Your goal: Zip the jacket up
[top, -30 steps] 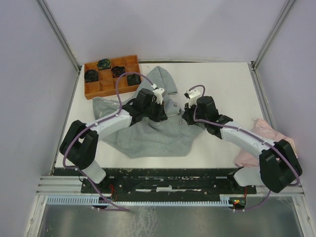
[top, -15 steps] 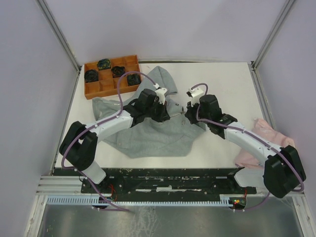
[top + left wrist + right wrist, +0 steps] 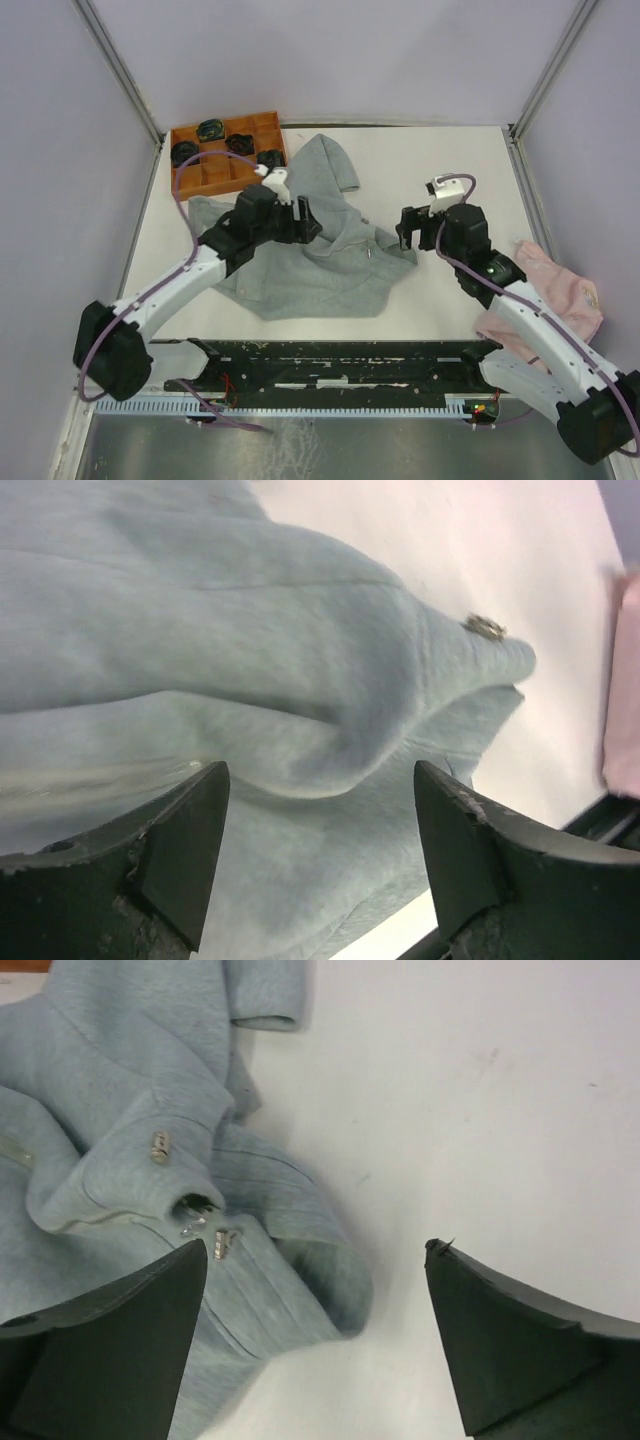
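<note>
- A light grey fleece jacket [image 3: 310, 280] lies crumpled in the middle of a white surface [image 3: 450, 170], a sleeve [image 3: 322, 165] pointing toward the far side.
- The left arm reaches over the jacket's upper left part. In the left wrist view, its fingers [image 3: 170, 860] are spread wide and grip nothing, with grey fleece [image 3: 250, 630] filling the gap below them.
- The right arm's fingers [image 3: 410, 228] sit just beside the jacket's right edge. In the right wrist view they [image 3: 100, 1360] are also spread wide and grip nothing, with the jacket's edge and white surface [image 3: 450, 1110] between them.
- That same view shows the jacket [image 3: 120, 1080] bunched at the left, with a few small metal fittings [image 3: 226, 1243] among its folds. Whether the zipper is joined cannot be told.
- An orange compartment tray [image 3: 212, 178] holding dark objects [image 3: 211, 128] sits at the far left corner, touching the jacket's edge.
- A pale pink cloth [image 3: 560, 285] lies at the right edge of the surface, apart from the jacket.
</note>
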You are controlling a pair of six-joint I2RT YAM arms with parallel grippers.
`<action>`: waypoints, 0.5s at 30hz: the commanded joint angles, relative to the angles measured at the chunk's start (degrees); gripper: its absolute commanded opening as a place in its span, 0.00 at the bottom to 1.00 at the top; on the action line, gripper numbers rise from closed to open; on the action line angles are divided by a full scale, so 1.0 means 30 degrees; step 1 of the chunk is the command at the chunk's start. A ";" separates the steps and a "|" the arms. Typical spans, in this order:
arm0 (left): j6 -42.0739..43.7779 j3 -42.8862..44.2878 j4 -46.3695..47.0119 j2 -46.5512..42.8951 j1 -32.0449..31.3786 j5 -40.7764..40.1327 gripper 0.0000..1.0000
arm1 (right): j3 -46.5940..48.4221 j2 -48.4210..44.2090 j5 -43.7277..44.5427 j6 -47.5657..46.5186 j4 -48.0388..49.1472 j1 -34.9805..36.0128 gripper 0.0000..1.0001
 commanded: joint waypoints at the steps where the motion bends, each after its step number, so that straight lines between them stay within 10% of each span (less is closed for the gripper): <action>1: -0.2204 -0.1296 -0.0356 -0.3963 0.1447 -0.2133 0.83 | -0.0731 -0.3112 0.3048 0.1019 -0.1483 -0.0210 0.99; 15: 0.1349 -0.0981 -0.4992 -1.5636 0.1693 -0.9653 0.98 | -0.4272 -1.4779 0.7368 0.1758 -0.1103 -0.0269 0.99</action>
